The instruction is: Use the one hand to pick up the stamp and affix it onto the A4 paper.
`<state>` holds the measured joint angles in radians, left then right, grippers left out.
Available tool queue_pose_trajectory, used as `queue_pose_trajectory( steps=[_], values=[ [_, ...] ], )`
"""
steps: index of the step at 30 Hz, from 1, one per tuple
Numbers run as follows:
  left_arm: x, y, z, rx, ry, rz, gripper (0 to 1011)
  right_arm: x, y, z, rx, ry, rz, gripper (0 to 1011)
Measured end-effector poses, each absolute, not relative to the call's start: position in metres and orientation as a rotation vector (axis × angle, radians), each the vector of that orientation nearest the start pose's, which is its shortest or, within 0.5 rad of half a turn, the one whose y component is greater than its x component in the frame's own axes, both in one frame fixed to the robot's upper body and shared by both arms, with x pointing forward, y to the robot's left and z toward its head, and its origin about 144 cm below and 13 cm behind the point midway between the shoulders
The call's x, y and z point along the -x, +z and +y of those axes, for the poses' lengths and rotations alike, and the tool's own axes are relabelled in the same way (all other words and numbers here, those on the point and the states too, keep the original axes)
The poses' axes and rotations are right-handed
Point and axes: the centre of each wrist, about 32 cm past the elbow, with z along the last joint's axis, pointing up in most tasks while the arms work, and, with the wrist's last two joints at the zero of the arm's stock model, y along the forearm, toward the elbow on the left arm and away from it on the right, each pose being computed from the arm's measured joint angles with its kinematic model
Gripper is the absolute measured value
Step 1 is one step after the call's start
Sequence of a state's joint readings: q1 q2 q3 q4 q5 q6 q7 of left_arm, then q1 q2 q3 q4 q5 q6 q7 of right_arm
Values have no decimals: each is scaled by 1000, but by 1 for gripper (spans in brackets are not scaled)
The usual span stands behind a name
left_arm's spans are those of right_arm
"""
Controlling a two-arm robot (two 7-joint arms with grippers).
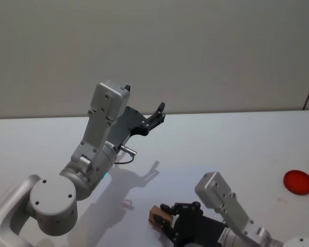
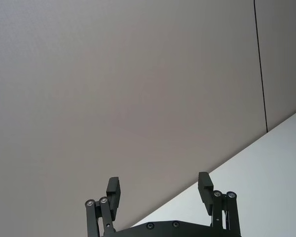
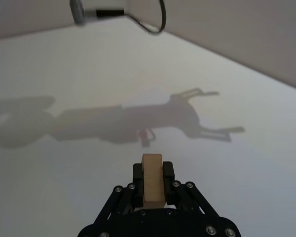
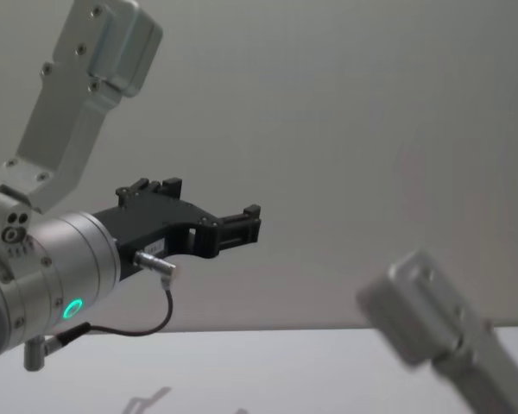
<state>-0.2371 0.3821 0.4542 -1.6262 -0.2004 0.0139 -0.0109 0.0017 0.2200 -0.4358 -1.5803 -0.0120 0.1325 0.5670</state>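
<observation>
We find the right hand (image 1: 164, 219) low at the near edge of the white surface (image 1: 221, 144), close in front of the robot's body. It is clenched on the stamp (image 1: 155, 216), a small pale wooden block. In the right wrist view the stamp (image 3: 152, 181) stands upright between the black fingers (image 3: 168, 171) of this hand (image 3: 153, 173), one finger pressed against each of its broad sides, with its top edge clear of the fingertips. We cannot tell whether the underside of the stamp touches the surface. The ground ahead of the stamp is plain white and carries the grey shadow of the left arm.

The left hand (image 1: 157, 115) is raised well above the surface on the left, its arm bent upward and its black claw pointing towards the wall (image 1: 195, 51). It is released: the left wrist view shows the two fingers of this hand (image 2: 159, 190) spread wide with nothing between them. From the chest the same hand (image 4: 244, 226) appears side-on against the wall, with a thin cable (image 4: 147, 328) looping below it.

A flat red disc (image 1: 298, 182) lies on the surface far to the right, well apart from the stamp and both hands.
</observation>
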Motion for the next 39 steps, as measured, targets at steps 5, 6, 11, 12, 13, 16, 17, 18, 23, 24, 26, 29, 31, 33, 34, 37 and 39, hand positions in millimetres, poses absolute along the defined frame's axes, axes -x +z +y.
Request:
queue_pose_trajectory(
  steps=[5, 6, 11, 12, 13, 16, 17, 18, 23, 24, 26, 29, 31, 33, 34, 37, 39],
  values=[
    [-492, 1204, 198, -61, 1124, -268, 1001, -429, 1142, -156, 220, -577, 23, 224],
    [-492, 1204, 198, -61, 1124, -268, 1001, -429, 1142, -156, 220, -577, 23, 224],
    [-492, 1204, 198, -61, 1124, -268, 1001, -428, 1159, -158, 151, -576, 23, 224],
    [-492, 1204, 198, -61, 1124, -268, 1001, -428, 1162, -158, 143, -577, 22, 224],
    [-492, 1204, 198, -61, 1124, -268, 1001, -427, 1164, -159, 133, -578, 22, 224],
    [-492, 1204, 198, -61, 1124, -268, 1001, -427, 1171, -162, 105, -585, 16, 224],
    [-492, 1204, 198, -61, 1124, -268, 1001, -426, 1174, -164, 92, -590, 15, 223],
    [-492, 1204, 198, -61, 1124, -268, 1001, -426, 1176, -166, 87, -594, 11, 224],
    [-492, 1204, 198, -61, 1124, -268, 1001, -426, 1183, -177, 59, -627, -2, 223],
    [-492, 1204, 198, -61, 1124, -268, 1001, -426, 1184, -180, 57, -635, -4, 224],
    [-492, 1204, 198, -61, 1124, -268, 1001, -427, 1185, -187, 55, -656, -10, 224],
    [-492, 1204, 198, -61, 1124, -268, 1001, -428, 1186, -194, 54, -679, -14, 224],
    [-492, 1204, 198, -61, 1124, -268, 1001, -429, 1186, -202, 58, -704, -21, 223],
    [-492, 1204, 198, -61, 1124, -268, 1001, -429, 1185, -208, 63, -722, -23, 224],
    [-492, 1204, 198, -61, 1124, -268, 1001, -430, 1184, -213, 69, -742, -25, 224],
    [-492, 1204, 198, -61, 1124, -268, 1001, -432, 1182, -224, 81, -782, -30, 224],
    [-492, 1204, 198, -61, 1124, -268, 1001, -434, 1179, -231, 92, -811, -32, 224]
  ],
)
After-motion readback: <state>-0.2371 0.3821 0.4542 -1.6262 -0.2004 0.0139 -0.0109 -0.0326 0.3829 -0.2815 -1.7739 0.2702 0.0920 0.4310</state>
